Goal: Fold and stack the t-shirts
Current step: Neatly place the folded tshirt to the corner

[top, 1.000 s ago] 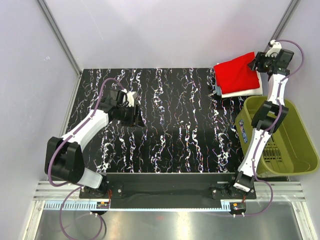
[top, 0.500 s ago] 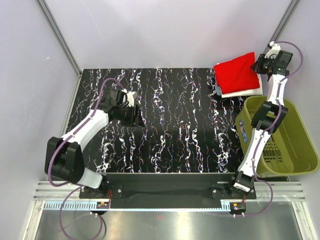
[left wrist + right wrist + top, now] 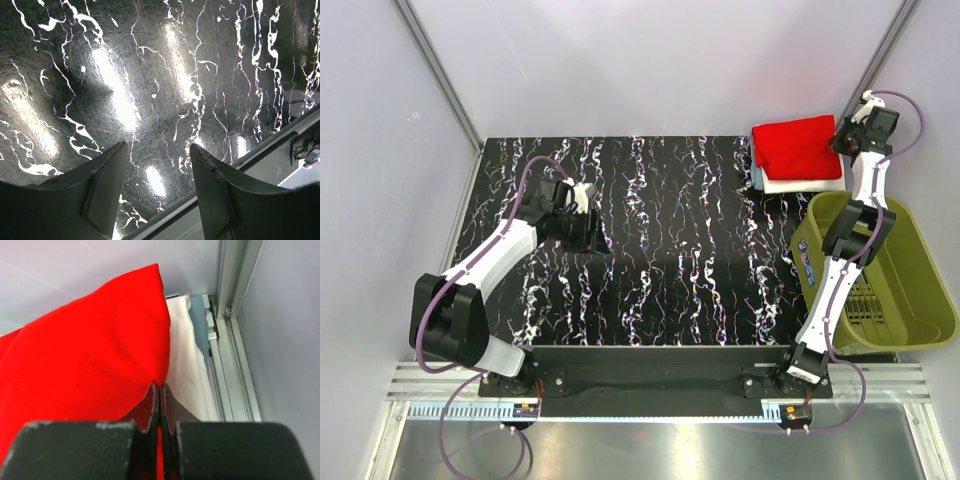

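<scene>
In the overhead view's upper right, the right gripper (image 3: 840, 144) is pinching and tugging the right edge of the red t-shirt (image 3: 795, 147), which is lying crosswise atop the white t-shirt (image 3: 807, 185), while the left gripper (image 3: 592, 232) is hovering mid-desk (image 3: 670, 260), jaws apart and empty.

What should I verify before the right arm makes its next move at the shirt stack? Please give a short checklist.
1. Red t-shirt lies flat on top of the stack: ok.
2. White t-shirt sits under it, edges roughly in line: ok.
3. Right jaws closed together: ok.
4. Right jaws free of red cloth: no.
5. Left jaws open and empty above the table: ok.
6. No shirt visible in the basket: ok.
</scene>
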Action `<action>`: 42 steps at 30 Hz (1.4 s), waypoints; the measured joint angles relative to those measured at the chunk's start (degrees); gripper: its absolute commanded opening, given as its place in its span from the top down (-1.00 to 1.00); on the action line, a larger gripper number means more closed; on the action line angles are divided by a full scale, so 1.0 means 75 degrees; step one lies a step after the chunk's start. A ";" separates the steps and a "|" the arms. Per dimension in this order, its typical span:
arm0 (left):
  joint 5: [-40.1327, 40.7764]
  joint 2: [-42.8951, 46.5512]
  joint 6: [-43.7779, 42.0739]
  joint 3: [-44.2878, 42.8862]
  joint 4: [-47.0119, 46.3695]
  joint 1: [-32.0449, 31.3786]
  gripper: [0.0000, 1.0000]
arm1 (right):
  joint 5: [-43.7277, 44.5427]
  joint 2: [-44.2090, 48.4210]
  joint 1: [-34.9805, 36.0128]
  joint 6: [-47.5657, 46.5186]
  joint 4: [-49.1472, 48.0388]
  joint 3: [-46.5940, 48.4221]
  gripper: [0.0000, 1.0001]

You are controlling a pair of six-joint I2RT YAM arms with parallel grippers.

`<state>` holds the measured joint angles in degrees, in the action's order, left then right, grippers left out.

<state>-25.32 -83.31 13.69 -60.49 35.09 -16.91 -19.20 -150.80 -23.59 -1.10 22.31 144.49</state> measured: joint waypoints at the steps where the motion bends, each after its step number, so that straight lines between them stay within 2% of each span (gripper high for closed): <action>1: 0.0000 0.0000 0.0000 0.0000 0.0003 0.0000 -0.17 | 0.0096 0.0029 0.0015 0.0041 -0.0012 -0.0044 1.00; 4: 0.0000 0.0000 0.0000 0.0000 0.0000 0.0000 -0.17 | 0.0283 0.0096 0.0058 0.0224 -0.0026 -0.0125 0.90; 5: 0.0000 0.0000 0.0000 0.0000 0.0000 0.0000 -0.17 | 0.0315 0.0096 0.0067 0.0283 -0.0029 -0.0125 0.70; 7: 0.0000 0.0000 0.0000 0.0000 0.0000 0.0000 -0.17 | 0.0367 0.0096 0.0076 0.0388 -0.0026 -0.0125 0.57; 9: 0.0000 0.0000 0.0000 0.0000 0.0000 0.0000 -0.17 | 0.0437 0.0096 0.0076 0.0455 0.0000 -0.0099 0.24; 11: 0.0000 0.0000 0.0000 0.0000 0.0003 0.0000 -0.17 | 0.0560 0.0096 0.0076 0.0519 0.0047 -0.0020 0.11; 13: 0.0000 0.0000 -0.0003 0.0000 0.0000 0.0000 -0.17 | 0.0694 0.0105 0.0076 0.0574 0.0099 0.0061 -0.15; 14: 0.0000 0.0000 -0.0003 0.0000 0.0000 0.0000 -0.17 | 0.0807 0.0137 0.0076 0.0603 0.0117 0.0064 -0.17; 18: 0.0003 0.0006 0.0000 0.0000 0.0000 0.0000 -0.17 | 0.1110 0.0501 0.0079 0.0676 0.0335 -0.0093 -0.17; 24: 0.0000 0.0210 0.0000 0.0000 0.0000 0.0000 -0.18 | 0.1539 0.1754 0.0318 0.0641 0.0466 -0.0784 -0.20; 28: 0.0000 0.0323 0.0000 0.0000 -0.0003 0.0000 -0.18 | 0.2226 0.2489 0.1131 0.0160 0.0335 -0.1204 0.08; 30: -0.0006 0.0382 0.0000 0.0000 -0.0003 0.0000 -0.18 | 0.2442 0.2649 0.1769 -0.0055 0.0204 -0.1384 0.12; 35: -0.0026 0.0533 0.0003 0.0000 -0.0009 0.0000 -0.18 | 0.2838 0.2518 0.3013 -0.0527 0.0017 -0.1740 0.06; 37: -0.0032 0.0560 0.0003 0.0000 -0.0009 0.0000 -0.18 | 0.2952 0.2288 0.3226 -0.0758 -0.0017 -0.1708 0.12; 39: -0.0038 0.0565 0.0003 0.0000 -0.0012 0.0000 -0.18 | 0.3083 0.1964 0.3249 -0.0988 -0.0017 -0.1582 0.33; 42: -0.0055 0.0565 0.0003 0.0000 -0.0012 0.0000 -0.18 | 0.3153 0.1495 0.3124 -0.1209 0.0009 -0.1408 0.33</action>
<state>-25.74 -79.07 13.72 -60.49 35.00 -16.91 4.45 -139.59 -0.16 -10.17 22.37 133.93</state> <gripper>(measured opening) 0.589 0.335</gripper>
